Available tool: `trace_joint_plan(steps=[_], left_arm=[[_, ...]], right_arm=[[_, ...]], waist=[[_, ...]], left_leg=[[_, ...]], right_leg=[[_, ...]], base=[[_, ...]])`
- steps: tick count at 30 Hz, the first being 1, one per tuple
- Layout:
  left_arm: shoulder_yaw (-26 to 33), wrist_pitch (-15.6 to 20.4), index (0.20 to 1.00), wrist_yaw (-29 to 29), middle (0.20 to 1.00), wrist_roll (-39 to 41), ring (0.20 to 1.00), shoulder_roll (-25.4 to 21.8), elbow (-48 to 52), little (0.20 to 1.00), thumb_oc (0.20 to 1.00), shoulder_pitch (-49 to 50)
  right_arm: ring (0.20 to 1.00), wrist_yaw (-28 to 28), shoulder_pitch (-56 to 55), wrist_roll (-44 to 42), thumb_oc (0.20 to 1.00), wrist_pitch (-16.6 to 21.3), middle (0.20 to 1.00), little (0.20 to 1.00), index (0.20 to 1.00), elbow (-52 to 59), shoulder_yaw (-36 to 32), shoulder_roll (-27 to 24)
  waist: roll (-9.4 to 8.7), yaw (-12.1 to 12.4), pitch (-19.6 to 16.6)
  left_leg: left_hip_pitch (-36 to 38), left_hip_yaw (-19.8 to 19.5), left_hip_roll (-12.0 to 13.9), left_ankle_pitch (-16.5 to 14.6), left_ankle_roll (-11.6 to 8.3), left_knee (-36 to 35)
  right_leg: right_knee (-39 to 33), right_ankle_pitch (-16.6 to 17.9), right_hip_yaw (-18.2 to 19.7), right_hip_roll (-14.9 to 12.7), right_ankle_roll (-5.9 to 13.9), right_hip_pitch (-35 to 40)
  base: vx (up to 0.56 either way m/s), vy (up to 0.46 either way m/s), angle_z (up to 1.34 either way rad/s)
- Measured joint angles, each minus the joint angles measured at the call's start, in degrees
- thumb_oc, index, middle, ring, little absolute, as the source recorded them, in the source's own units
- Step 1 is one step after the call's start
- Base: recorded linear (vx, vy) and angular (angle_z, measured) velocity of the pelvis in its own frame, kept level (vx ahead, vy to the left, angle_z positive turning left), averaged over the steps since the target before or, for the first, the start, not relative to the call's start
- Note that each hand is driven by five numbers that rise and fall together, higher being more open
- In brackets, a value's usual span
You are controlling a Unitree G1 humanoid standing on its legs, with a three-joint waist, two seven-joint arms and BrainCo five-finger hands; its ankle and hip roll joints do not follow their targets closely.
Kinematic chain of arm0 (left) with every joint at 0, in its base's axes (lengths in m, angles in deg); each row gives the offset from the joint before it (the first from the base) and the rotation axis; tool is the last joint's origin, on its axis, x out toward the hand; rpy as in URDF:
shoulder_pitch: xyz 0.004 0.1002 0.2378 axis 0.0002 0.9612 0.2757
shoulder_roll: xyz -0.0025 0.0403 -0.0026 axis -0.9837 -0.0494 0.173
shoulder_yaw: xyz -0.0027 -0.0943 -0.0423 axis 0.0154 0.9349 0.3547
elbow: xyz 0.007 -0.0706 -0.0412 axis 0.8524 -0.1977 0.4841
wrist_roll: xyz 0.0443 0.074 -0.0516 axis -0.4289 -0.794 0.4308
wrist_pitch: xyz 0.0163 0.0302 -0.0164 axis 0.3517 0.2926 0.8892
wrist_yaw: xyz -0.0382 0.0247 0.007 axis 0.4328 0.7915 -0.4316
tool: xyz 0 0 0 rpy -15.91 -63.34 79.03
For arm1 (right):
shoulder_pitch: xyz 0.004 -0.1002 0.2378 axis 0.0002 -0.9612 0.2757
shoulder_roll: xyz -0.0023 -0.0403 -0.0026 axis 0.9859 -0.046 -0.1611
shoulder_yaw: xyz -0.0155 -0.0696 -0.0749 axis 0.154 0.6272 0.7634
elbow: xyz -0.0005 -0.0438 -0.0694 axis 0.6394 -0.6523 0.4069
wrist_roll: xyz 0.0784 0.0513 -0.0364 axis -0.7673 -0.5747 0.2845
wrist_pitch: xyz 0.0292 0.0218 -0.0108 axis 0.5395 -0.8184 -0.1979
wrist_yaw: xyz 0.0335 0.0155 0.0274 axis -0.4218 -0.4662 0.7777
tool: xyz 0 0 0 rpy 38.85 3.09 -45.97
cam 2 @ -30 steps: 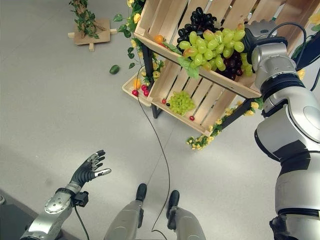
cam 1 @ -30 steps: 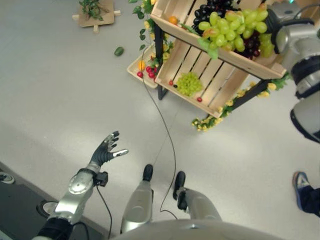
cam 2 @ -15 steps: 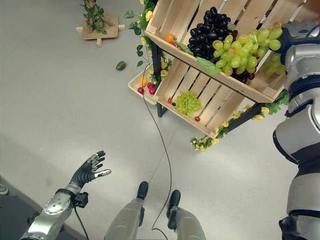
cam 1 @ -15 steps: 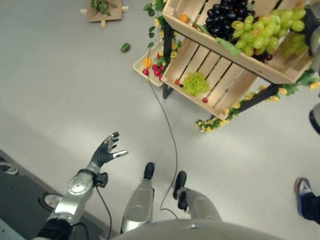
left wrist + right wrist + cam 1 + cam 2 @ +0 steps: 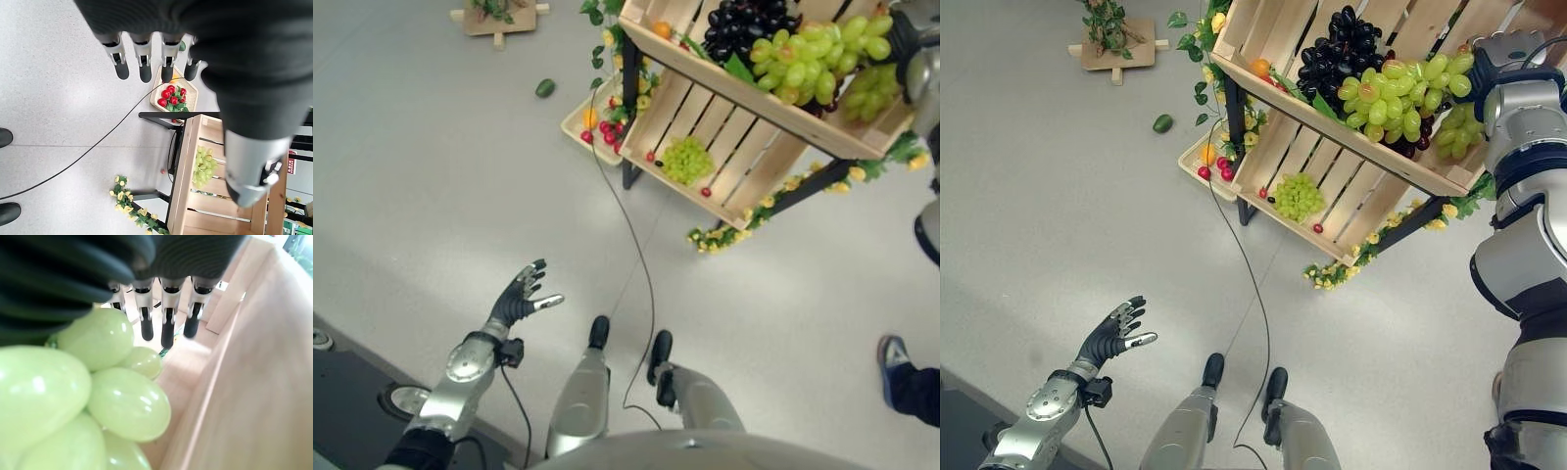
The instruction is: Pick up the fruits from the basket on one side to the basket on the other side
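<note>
A two-tier wooden crate stand [image 5: 1371, 147] stands ahead on the right. My right hand [image 5: 1500, 51] is over the right end of the upper crate, letting go of a large bunch of green grapes [image 5: 1398, 90] that stretches leftward from it. In the right wrist view those grapes [image 5: 98, 396] lie against the palm beside the fingers [image 5: 168, 328], and the thumb is hidden. Black grapes [image 5: 1337, 44] and an orange [image 5: 1261, 67] lie in the upper crate. A second green bunch [image 5: 1457, 127] sits under the hand. My left hand [image 5: 521, 294] hangs open low on the left, holding nothing.
The lower crate holds a small green bunch [image 5: 1296, 196] and loose red berries. A low tray [image 5: 188, 100] with red fruits sits by the stand's left leg. A green fruit [image 5: 1162, 123] lies on the floor. A person's shoe [image 5: 899, 367] is at the right.
The camera has barely shifted. My right hand has carried the green bunch to the right, away from the black grapes. The left hand has kept its pose.
</note>
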Motion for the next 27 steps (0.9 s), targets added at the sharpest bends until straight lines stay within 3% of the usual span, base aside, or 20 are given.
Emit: trace_joint_plan(steps=[7, 13, 17, 27], left_arm=[[-0.04, 0.09, 1.0, -0.49, 1.0, 0.0, 1.0, 0.11, -0.35, 1.0, 1.0, -0.38], [0.02, 0.13, 1.0, -0.43, 1.0, 0.05, 1.0, 0.06, -0.18, 1.0, 1.0, -0.39], [0.19, 0.11, 1.0, 1.39, 1.0, 0.06, 1.0, -0.59, -0.04, 1.0, 1.0, 0.62], [0.16, 0.13, 1.0, 4.31, 1.0, 0.06, 1.0, -0.55, -0.03, 1.0, 1.0, 0.55]], right_arm=[[1.0, -0.22, -0.39, -3.98, 1.0, 0.39, 1.0, 1.0, 1.0, 5.06, -2.53, -0.11], [1.0, 1.91, -2.31, -17.12, 1.0, 1.49, 1.0, 1.0, 1.0, 1.32, -9.61, 1.93], [1.0, 7.71, -4.27, -27.08, 1.0, 3.8, 1.0, 1.0, 1.0, 4.61, -10.49, -1.28], [1.0, 14.69, -6.22, -37.62, 1.0, 5.02, 1.0, 1.0, 1.0, 8.65, -10.76, -4.85]], waist=[[0.07, -0.25, 0.04], [0.16, 0.03, 0.1], [0.38, 0.23, 0.24], [0.47, 0.82, 0.29]], left_leg=[[0.09, 0.1, 0.14, 0.0, 0.0, -0.03], [0.12, 0.28, 0.32, -0.01, -0.02, 0.02], [0.1, 0.26, 0.2, -0.01, -0.01, -0.01], [0.05, 0.11, 0.18, 0.0, -0.01, -0.01]], right_leg=[[-0.02, 0.06, 0.36, 0.19, -0.03, -0.1], [-0.12, 0.29, 0.5, 0.33, -0.1, -0.03], [-0.11, 0.28, 0.49, 0.22, -0.08, -0.05], [-0.12, 0.27, 0.36, 0.22, -0.08, -0.04]], base=[[0.0, -0.006, -0.02], [0.0, -0.004, -0.02], [0.0, 0.0, 0.0], [0.0, 0.0, 0.0]])
